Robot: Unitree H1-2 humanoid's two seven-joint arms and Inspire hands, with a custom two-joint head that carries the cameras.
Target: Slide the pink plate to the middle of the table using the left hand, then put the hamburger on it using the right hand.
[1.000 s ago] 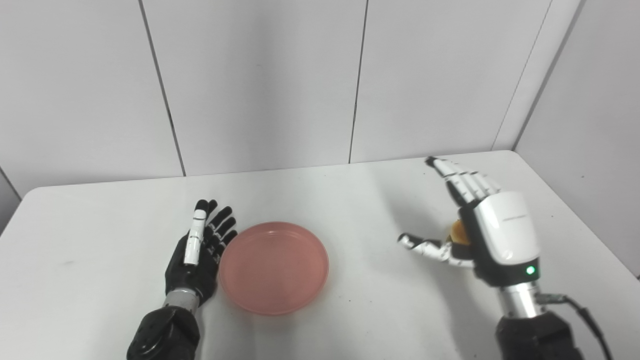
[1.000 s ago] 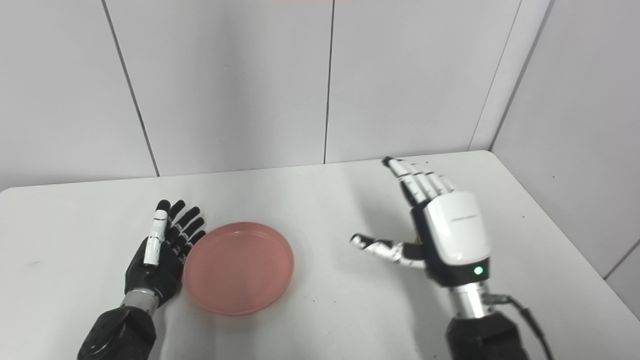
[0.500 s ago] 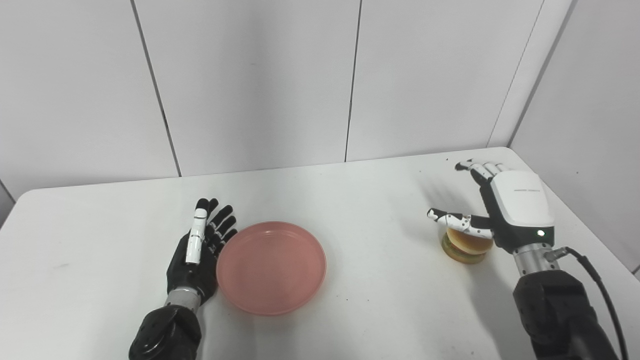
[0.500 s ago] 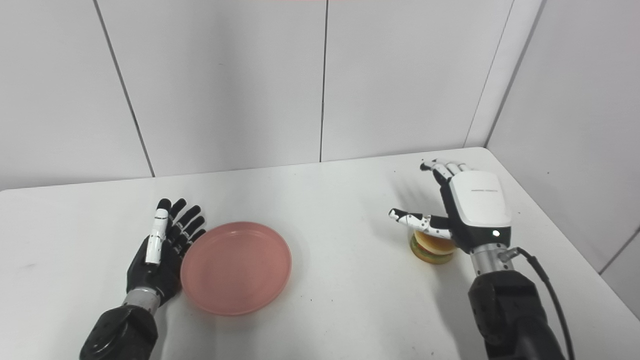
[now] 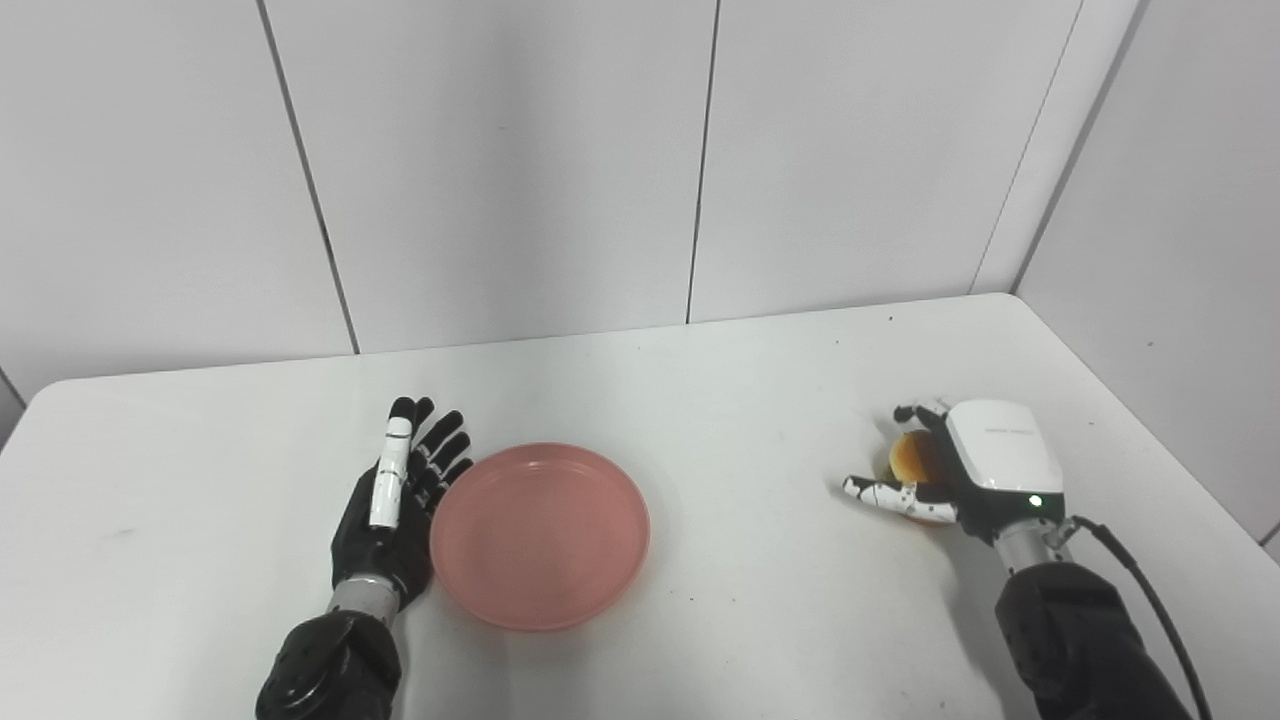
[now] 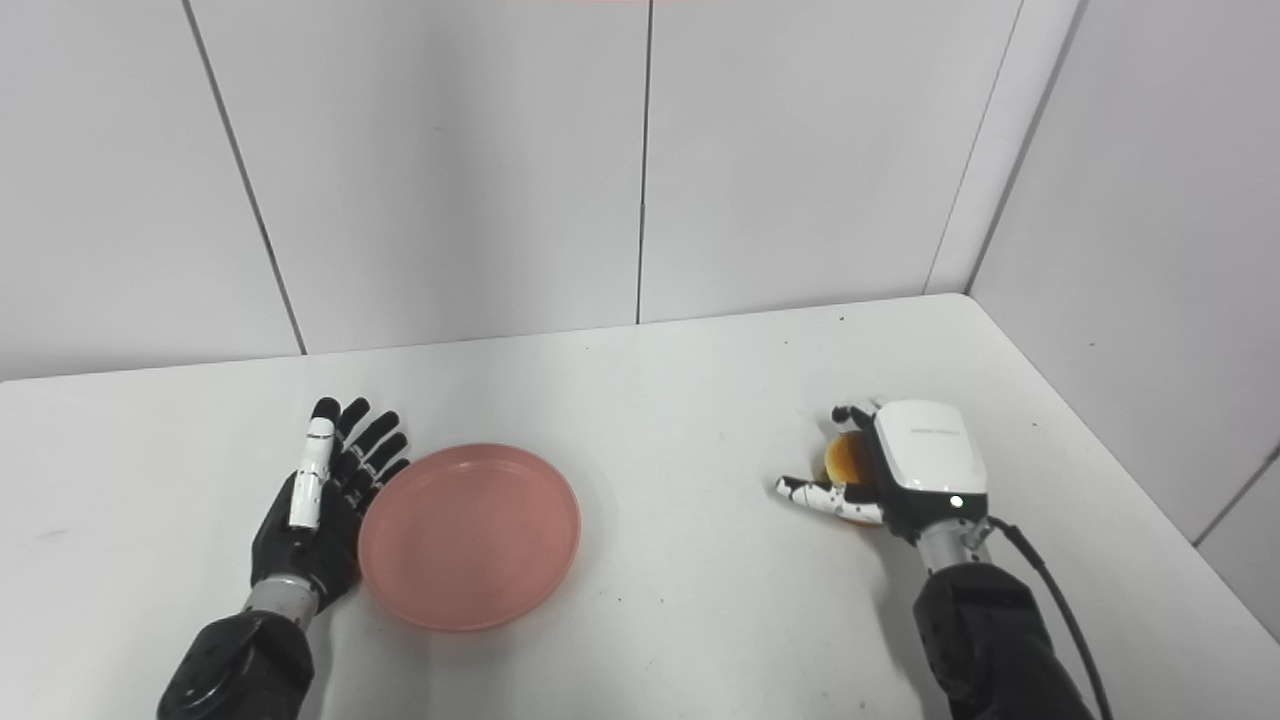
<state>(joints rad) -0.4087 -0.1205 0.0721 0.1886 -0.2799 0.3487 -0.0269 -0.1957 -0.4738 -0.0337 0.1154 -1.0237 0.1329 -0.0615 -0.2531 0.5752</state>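
I'm keeping my left hand on its edge on the table, palm side against the left rim of the pink plate. Fingers are lying straight and apart, holding nothing; the hand is only acting as a pusher and stop. The plate is sitting slightly left of the table's middle, empty, so I'm judging the slide as done or nearly so.

My right hand is sitting low at the right side of the table, wrapping the hamburger. The bun is showing between the curled fingers on its far side and the thumb reaching along its near side. I'm coming at it from the side so the soft stack is being squeezed across its width rather than pressed flat. Whether the fingers are actually clamping it I cannot tell; they're cupping it closely. The hamburger appears to be on the table, well apart from the plate, so the carry across is not yet done.
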